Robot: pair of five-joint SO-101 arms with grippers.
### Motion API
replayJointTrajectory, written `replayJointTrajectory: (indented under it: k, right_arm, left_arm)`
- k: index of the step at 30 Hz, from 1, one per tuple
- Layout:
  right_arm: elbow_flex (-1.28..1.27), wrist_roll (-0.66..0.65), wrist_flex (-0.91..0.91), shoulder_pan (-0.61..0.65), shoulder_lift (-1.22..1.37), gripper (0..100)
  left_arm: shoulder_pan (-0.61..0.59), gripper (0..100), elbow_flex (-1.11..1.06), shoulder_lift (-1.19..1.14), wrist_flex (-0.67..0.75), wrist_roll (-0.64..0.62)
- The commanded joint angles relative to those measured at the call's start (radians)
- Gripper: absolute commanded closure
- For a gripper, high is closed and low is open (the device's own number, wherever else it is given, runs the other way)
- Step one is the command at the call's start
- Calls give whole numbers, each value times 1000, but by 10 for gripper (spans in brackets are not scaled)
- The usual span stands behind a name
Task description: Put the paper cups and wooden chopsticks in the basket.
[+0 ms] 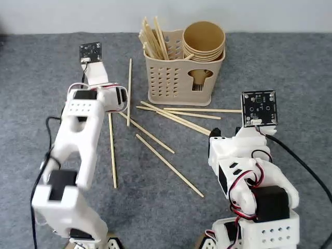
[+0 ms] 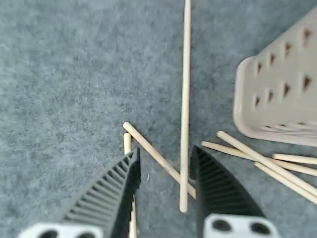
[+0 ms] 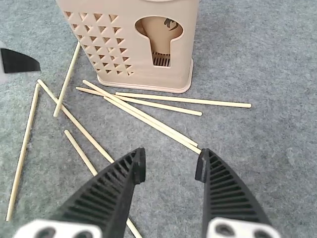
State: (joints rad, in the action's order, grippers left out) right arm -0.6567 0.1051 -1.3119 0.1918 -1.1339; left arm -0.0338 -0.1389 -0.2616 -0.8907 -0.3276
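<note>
A beige basket (image 1: pixel 179 78) at the table's far side holds stacked paper cups (image 1: pixel 204 39) and a bunch of wooden chopsticks (image 1: pixel 153 36). Several loose chopsticks lie on the grey mat in front of it. My left gripper (image 2: pixel 166 156) is open and low over the near end of one chopstick (image 2: pixel 185 99) that points away beside the basket (image 2: pixel 277 89); a slanted chopstick (image 2: pixel 153 151) crosses between the fingers. My right gripper (image 3: pixel 171 158) is open just short of the ends of a pair of chopsticks (image 3: pixel 148 119), facing the basket (image 3: pixel 143 49). Both grippers hold nothing.
More sticks lie on the mat: one long stick (image 1: pixel 112 150) beside the left arm, two slanted ones (image 1: pixel 168 164) in the middle, two (image 1: pixel 202 110) in front of the basket. The right arm's gripper (image 1: pixel 213 136) sits at the end of the stick pair.
</note>
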Motion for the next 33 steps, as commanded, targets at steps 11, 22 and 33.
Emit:
replayJointTrajectory:
  k: [11,22,33]
  right_arm:
    - [6,9,16,-2,10,812]
    - [6,9,16,-2,10,812]
    - [6,9,16,-2,10,812]
  left_arm:
    - [57,855,825,-555,-365,12]
    - [60,911,1296,-954,-466,17]
    - [63,988,1824,-1088,-848,63]
